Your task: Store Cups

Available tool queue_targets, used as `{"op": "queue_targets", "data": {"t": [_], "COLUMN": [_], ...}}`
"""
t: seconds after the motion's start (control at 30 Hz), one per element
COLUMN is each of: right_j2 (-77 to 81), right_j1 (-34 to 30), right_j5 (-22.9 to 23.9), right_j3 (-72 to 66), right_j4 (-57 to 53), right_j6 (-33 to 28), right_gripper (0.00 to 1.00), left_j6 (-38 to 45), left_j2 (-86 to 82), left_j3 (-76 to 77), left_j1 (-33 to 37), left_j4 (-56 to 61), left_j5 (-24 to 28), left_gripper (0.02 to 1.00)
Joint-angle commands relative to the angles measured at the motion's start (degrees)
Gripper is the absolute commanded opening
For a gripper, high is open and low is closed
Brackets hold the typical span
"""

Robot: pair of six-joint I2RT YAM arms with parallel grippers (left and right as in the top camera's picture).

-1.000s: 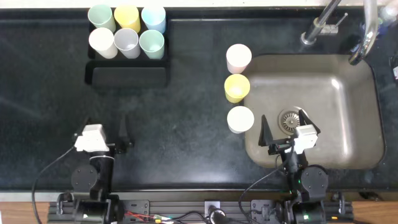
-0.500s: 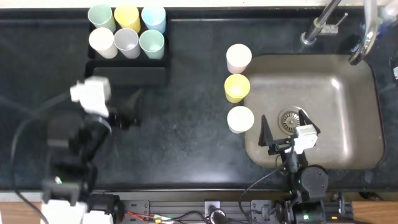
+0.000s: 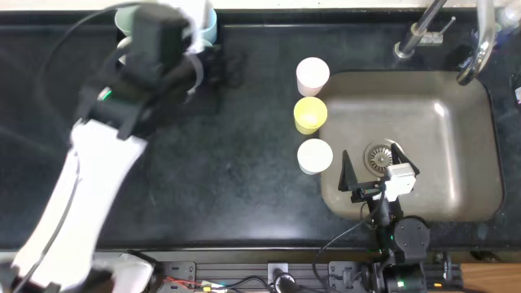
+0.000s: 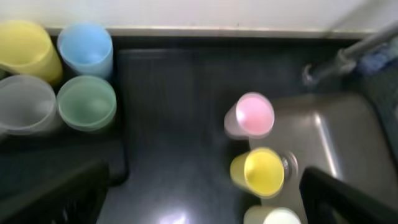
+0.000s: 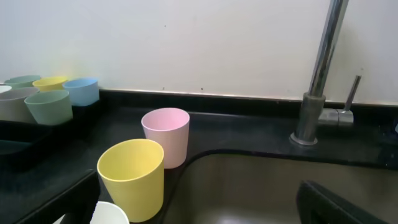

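The left arm (image 3: 114,122) stretches to the upper left of the top view, over the black rack (image 4: 62,146). Its pincer (image 4: 205,186) hangs above the bare worktop (image 3: 244,171) between the rack and the sink. Its fingers are spread wide and hold nothing. That width looks chosen to take a cup by its wall.

The rack holds a stored yellow cup (image 4: 25,46), a blue cup (image 4: 86,48), a green cup (image 4: 87,102) and a pale translucent cup (image 4: 25,112). All four stand upright, mouths up and empty, packed side by side. The strip of the rack in front of them looks vacant, so I judge it is meant for the cups that are not yet stored.

In the middle of the top view those three stand in a column along the sink's left rim. The pink cup (image 3: 313,76) is uppermost, the loose yellow cup (image 3: 310,114) is next, and the white cup (image 3: 315,155) is lowest. They are upright, empty and just beside one another. Whether they touch is unclear.

At the right lies the steel sink (image 3: 456,187), with the faucet (image 3: 423,28) at the upper right. The right pincer (image 3: 373,163) sits low near its base, over the sink by the drain. Its fingers are apart and empty, probably parked there to leave the left arm room.
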Motion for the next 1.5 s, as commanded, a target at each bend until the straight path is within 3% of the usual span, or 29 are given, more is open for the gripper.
{"op": "queue_targets", "data": {"t": [0.03,0.3,1.07,1.37,1.5], "right_j2": [-0.6,-0.6,-0.6,-0.6,-0.6], "right_j1": [-0.1,-0.1,-0.1,-0.1,-0.1], "right_j5": [0.3,0.3,0.3,0.3,0.3], "right_j3": [-0.8,-0.8,-0.8,-0.8,-0.8], "right_j4": [0.3,0.3,0.3,0.3,0.3], "right_j6": [0.2,0.2,0.2,0.2,0.2], "right_gripper": [0.998,0.998,0.998,0.998,0.998], "left_j6": [-8.0,-15.5,-15.4,-15.2,-15.2], "left_j2": [10.6,27.0,45.1,45.6,45.7], "left_j3": [14.3,25.5,26.3,26.3,26.3], "left_j1": [-5.6,-10.4,-12.7,-12.7,-12.7], "left_j4": [-6.3,-9.4,-2.4,-1.7,-0.6], "left_j5": [-7.2,-6.9,-8.8,-9.3,-9.2], "left_gripper": [1.000,1.000,0.989,0.687,0.478]}}
